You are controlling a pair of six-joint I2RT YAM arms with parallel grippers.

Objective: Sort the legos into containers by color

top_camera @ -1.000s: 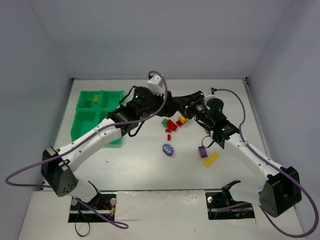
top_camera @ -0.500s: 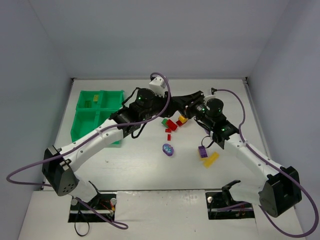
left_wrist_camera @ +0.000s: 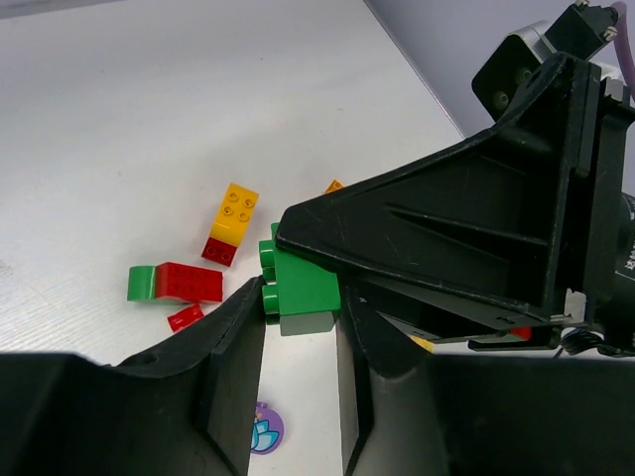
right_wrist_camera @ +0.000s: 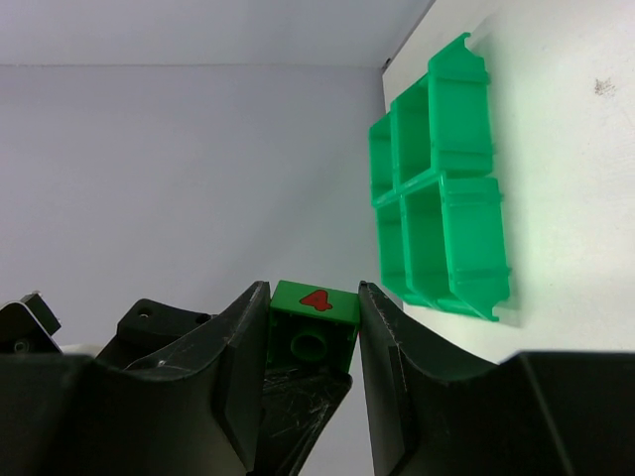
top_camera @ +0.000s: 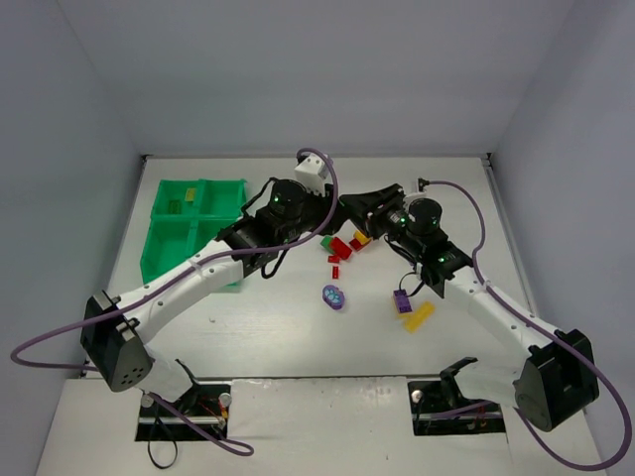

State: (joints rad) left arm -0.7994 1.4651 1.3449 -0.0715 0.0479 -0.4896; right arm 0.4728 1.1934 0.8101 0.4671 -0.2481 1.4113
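Handing over a green brick [left_wrist_camera: 303,288] just right of the containers [top_camera: 198,182].
The left arm [top_camera: 198,273] lies across the containers' near right corner, in the way of a drop there. The right pincer [right_wrist_camera: 314,297] is clamped on the brick. The left pincer [left_wrist_camera: 298,327] flanks it closely, but I cannot tell whether it grips. Letting go too early would likely drop the brick, and both pulling could twist it loose. On the table lie red bricks [top_camera: 340,248], a yellow brick [top_camera: 419,316] and a purple oval [top_camera: 334,297].

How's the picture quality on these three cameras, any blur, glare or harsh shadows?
Top view: soft even light, faint shadows, no glare. Left wrist view: green brick sharp, the fingers beside it dark. Right wrist view: scene rolled sideways, green tray crisp.
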